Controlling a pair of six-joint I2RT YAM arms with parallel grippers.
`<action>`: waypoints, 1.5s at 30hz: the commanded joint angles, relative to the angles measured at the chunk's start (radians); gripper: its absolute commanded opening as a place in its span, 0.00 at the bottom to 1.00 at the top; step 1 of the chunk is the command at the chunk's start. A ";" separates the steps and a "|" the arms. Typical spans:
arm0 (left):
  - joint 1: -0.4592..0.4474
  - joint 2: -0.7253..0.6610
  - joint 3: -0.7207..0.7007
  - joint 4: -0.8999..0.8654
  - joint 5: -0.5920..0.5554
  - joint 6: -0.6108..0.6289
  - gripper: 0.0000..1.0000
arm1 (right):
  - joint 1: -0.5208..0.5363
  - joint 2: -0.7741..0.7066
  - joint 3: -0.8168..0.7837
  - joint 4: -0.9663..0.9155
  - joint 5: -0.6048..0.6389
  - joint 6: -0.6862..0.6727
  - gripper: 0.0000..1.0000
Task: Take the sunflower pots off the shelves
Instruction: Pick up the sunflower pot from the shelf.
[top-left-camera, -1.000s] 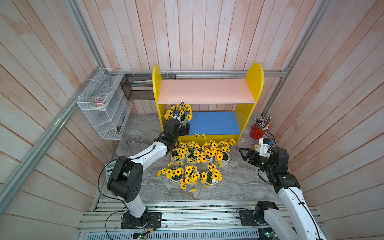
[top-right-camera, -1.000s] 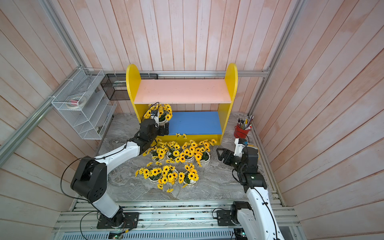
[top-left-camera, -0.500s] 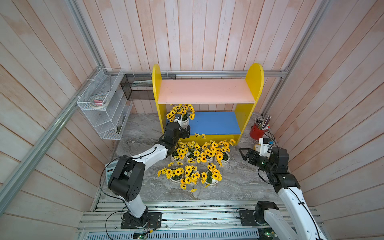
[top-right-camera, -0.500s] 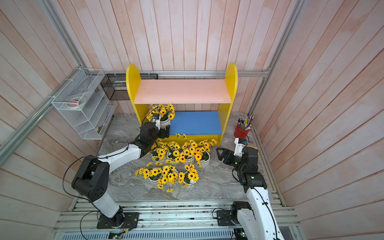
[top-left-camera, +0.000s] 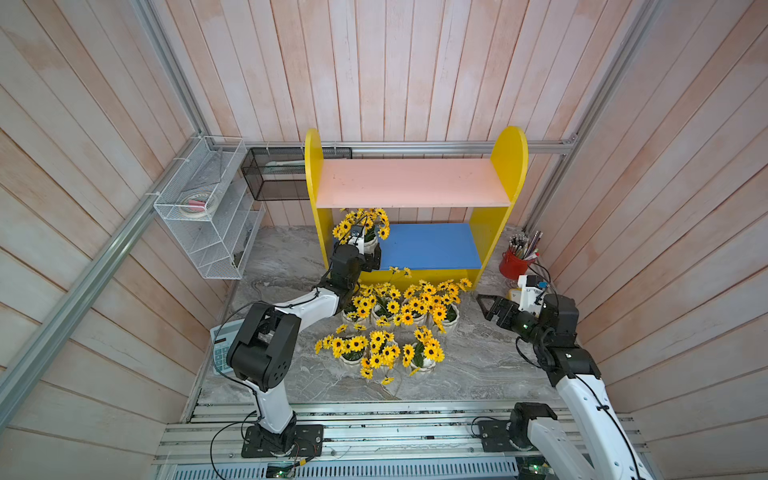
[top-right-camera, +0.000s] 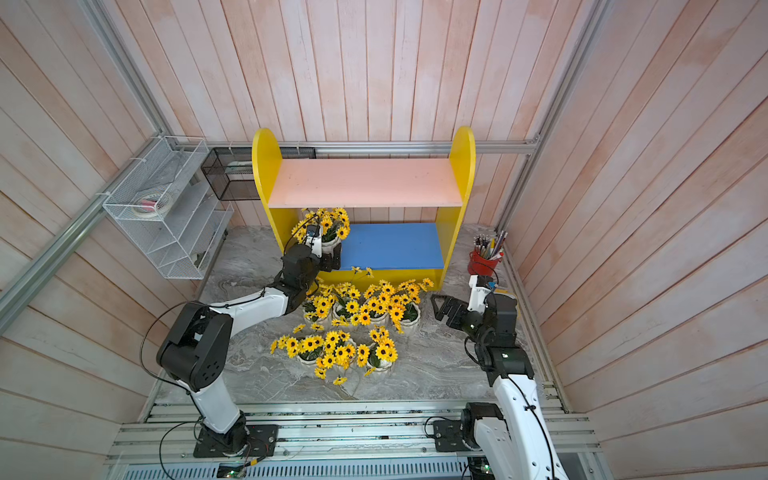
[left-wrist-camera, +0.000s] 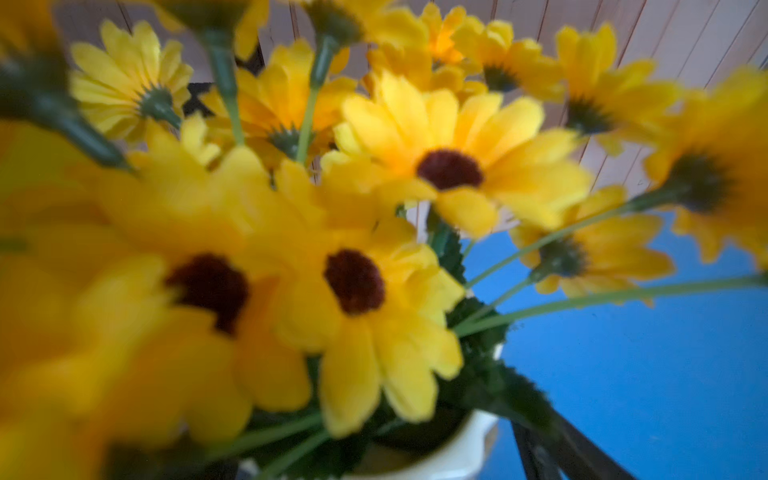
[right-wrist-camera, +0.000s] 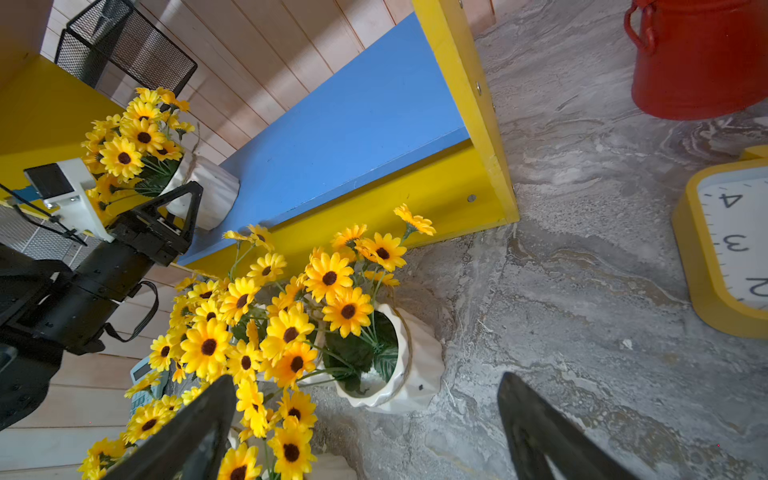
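One sunflower pot (top-left-camera: 370, 243) is on the shelves (top-left-camera: 500, 174), at the left end of the blue lower board (top-left-camera: 428, 245), just beside the yellow side panel and under the pink upper board (top-left-camera: 411, 183). The other pots (top-left-camera: 451, 318) stand bunched on the tabletop (top-left-camera: 478, 365) in front of the unit, so I judge this to be the final pick.

My left arm (top-left-camera: 316, 301) reaches in over that bunch. The left jaws are spread wide on either side of the white pot; in the right wrist view one finger (right-wrist-camera: 185, 208) lies against or just in front of the ribbed wall. I can't tell whether it touches. Nothing is gripped yet.

Next I'd close on the pot body, lift slightly, then draw it out low enough to clear the pink board and high enough to pass the flowers below.

The right jaws are wide open and empty, parked at the right of the frame near the red pencil cup (top-left-camera: 513, 264) and a yellow clock (right-wrist-camera: 731, 241). Blooms fill the left wrist view, so I can't check the grip from there.
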 joint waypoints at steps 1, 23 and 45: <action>0.005 0.025 0.026 0.061 -0.010 0.003 1.00 | -0.005 -0.009 -0.010 0.011 -0.001 -0.013 0.98; 0.048 0.107 0.032 0.168 0.084 0.022 0.94 | -0.004 -0.011 -0.014 0.012 0.008 -0.014 0.96; 0.060 0.013 -0.077 0.272 0.224 0.022 0.00 | -0.004 -0.013 -0.032 0.039 0.007 -0.003 0.91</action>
